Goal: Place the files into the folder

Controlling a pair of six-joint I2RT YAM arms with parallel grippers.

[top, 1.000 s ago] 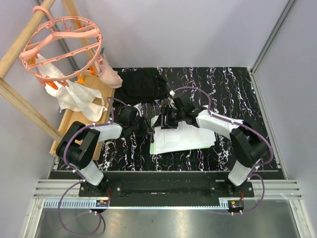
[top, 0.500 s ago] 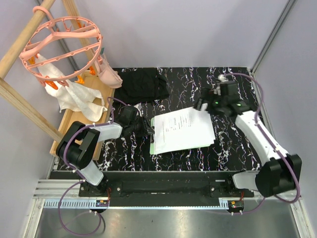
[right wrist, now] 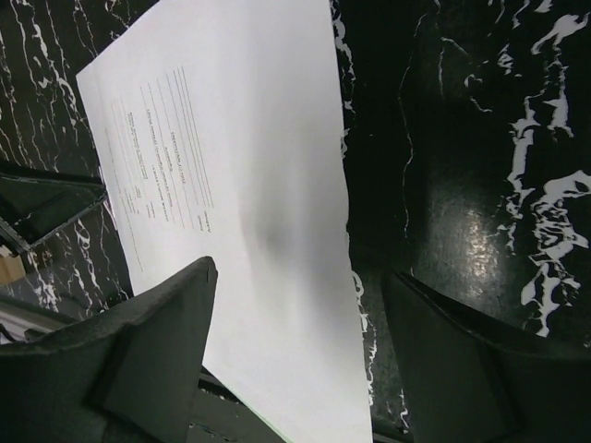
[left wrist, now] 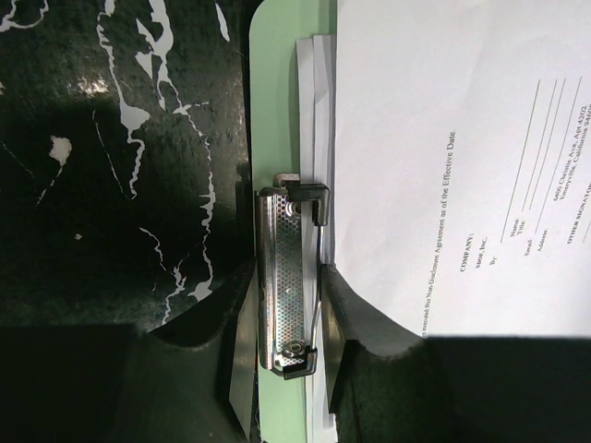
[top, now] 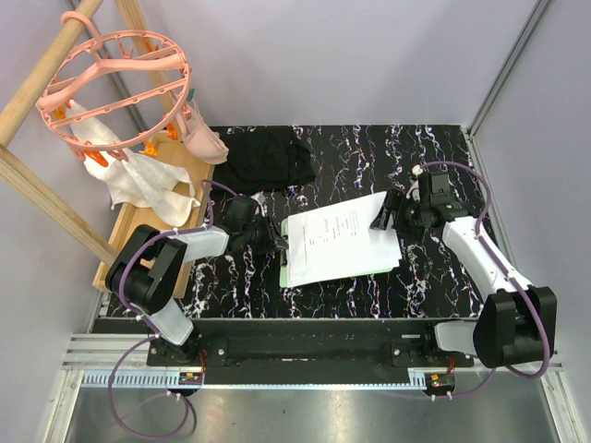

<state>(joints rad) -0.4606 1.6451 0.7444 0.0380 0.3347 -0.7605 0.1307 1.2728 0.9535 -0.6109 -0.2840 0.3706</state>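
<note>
Top external view: left claw [top: 271,238] is pinched on the clip [left wrist: 282,277] at the folder's [top: 284,274] left short edge. Folder lies mid-tabletop [top: 443,157], toward the near edge, with the files [top: 342,242] stacked on it. Right claw [top: 394,210] gapes wide over the files' right edge, holding nothing.

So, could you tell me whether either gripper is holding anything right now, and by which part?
The left gripper pinches the folder by its metal clip; the right gripper is open, holding nothing.
</note>
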